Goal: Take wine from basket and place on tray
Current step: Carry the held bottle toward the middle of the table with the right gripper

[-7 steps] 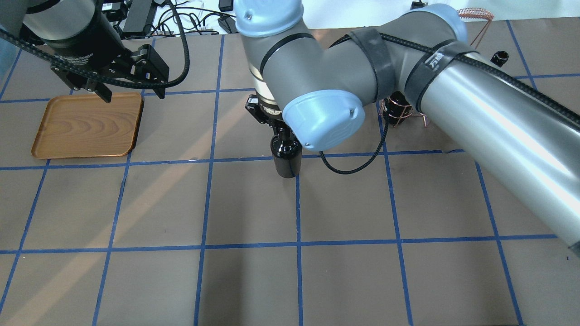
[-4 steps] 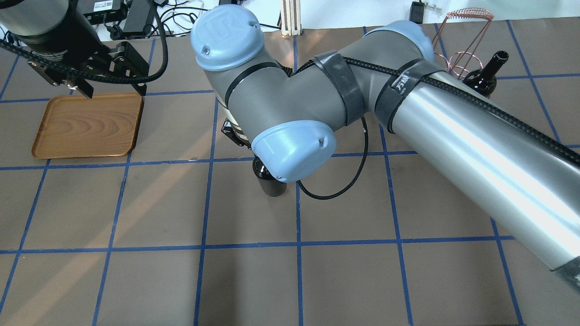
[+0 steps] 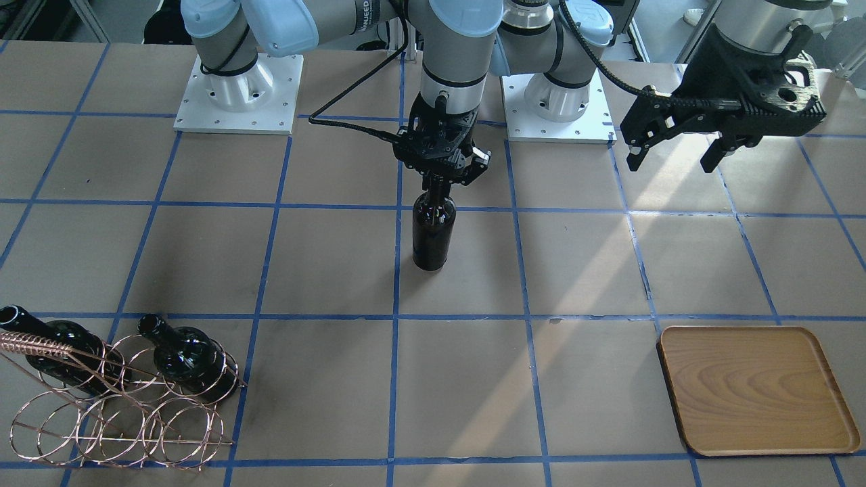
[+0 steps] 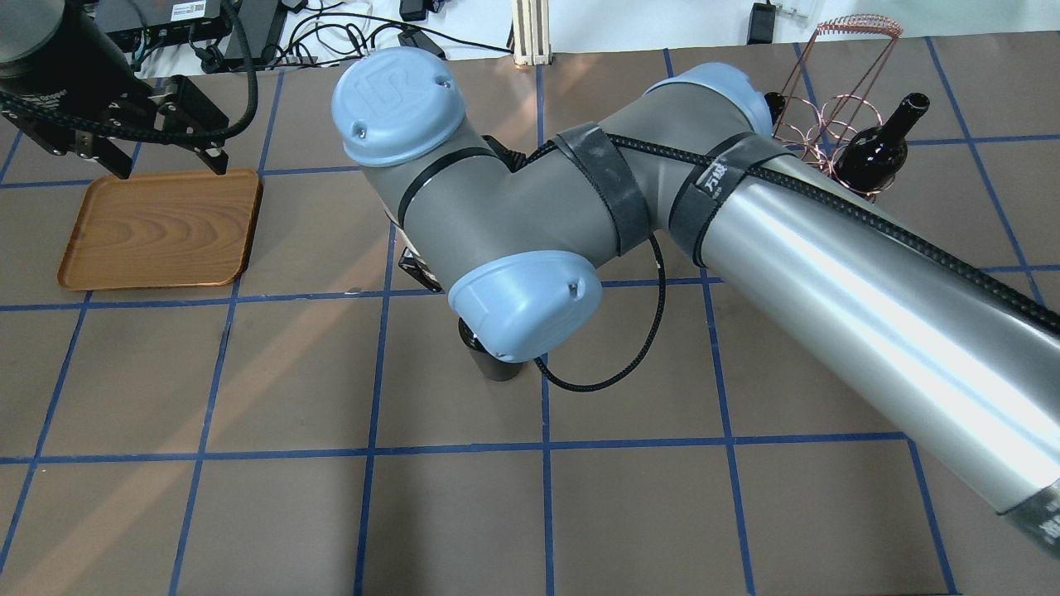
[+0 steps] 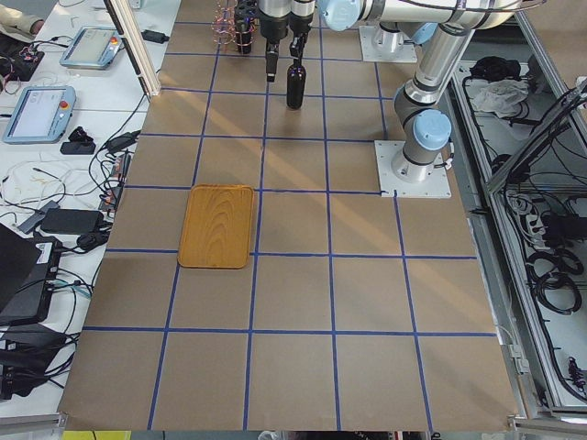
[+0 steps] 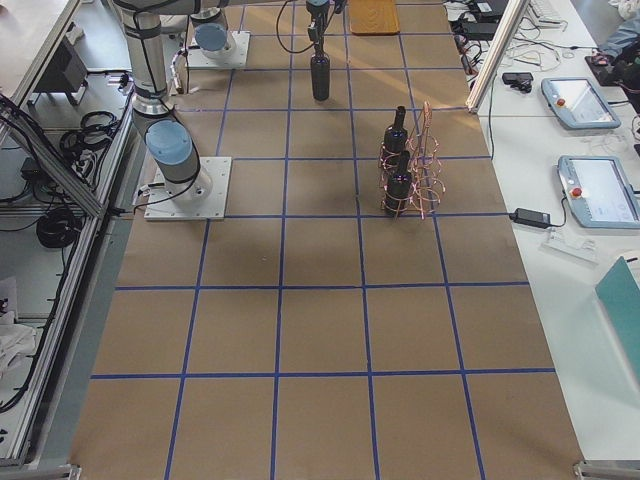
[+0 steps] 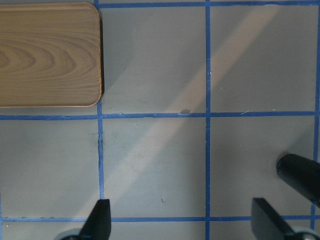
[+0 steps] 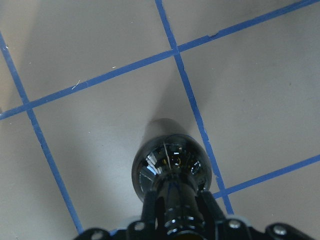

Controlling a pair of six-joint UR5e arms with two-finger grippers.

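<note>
My right gripper [image 3: 443,177] is shut on the neck of a black-green wine bottle [image 3: 433,233] and holds it upright near the table's middle. Its base is at or just above the paper; I cannot tell which. The right wrist view shows the bottle [image 8: 170,167] from above between the fingers [image 8: 150,210]. In the overhead view only the bottle's base [image 4: 497,366] shows under the wrist. My left gripper [image 4: 170,165] is open and empty, above bare table between the bottle and the wooden tray [image 4: 157,228], which also shows in the front view [image 3: 758,392]. The copper wire basket [image 3: 115,412] holds two more bottles [image 3: 186,355].
The basket [image 4: 836,108] stands at the far right corner in the overhead view, with a bottle [image 4: 882,145] leaning in it. The right arm's long link [image 4: 828,273] crosses the table's right half. Cables and boxes lie beyond the far edge. Blue tape lines grid the brown paper.
The right arm has carried the bottle away from the basket, leftward and nearer the robot. The left gripper has drifted left, still open above bare table beside the tray.
</note>
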